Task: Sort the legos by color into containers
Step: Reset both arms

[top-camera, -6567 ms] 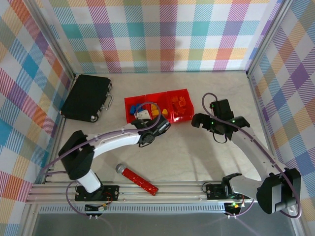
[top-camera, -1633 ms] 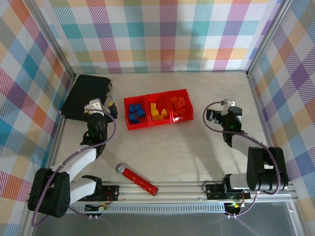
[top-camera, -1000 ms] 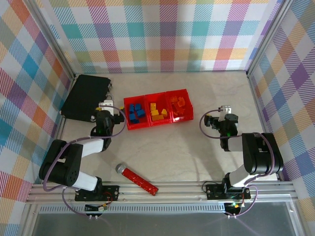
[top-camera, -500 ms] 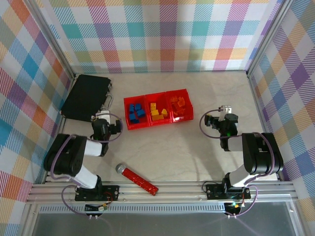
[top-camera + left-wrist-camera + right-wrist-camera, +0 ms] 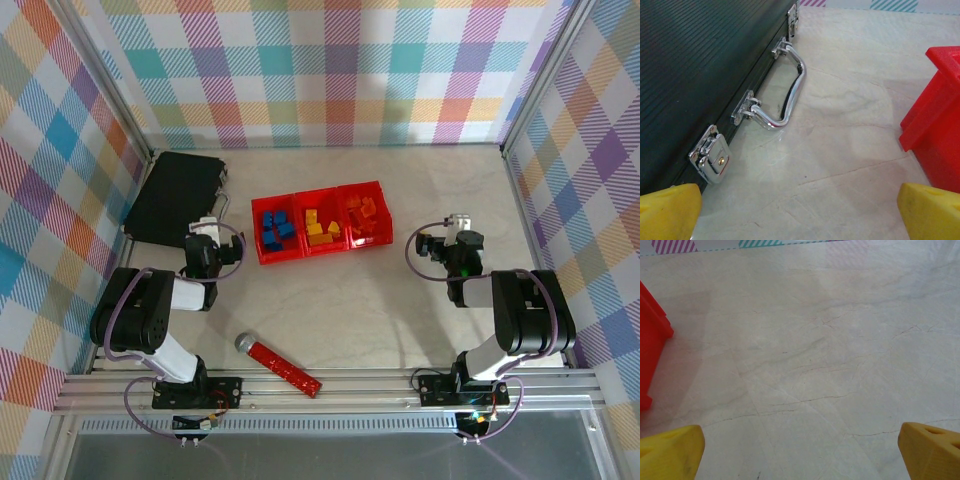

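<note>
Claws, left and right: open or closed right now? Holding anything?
Left claw: open, holding nothing.
Right claw: open, holding nothing.

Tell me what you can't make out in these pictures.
- Legos: in the top view they are too small to count or to tell their shapes.
- Bins: the left wrist view cuts them off at its right edge, and the wall hides what's inside. The right wrist view cuts them off at its left edge.
- Case: the left wrist view cuts it off at its left and top edges. It is latched, so its contents are hidden.
</note>
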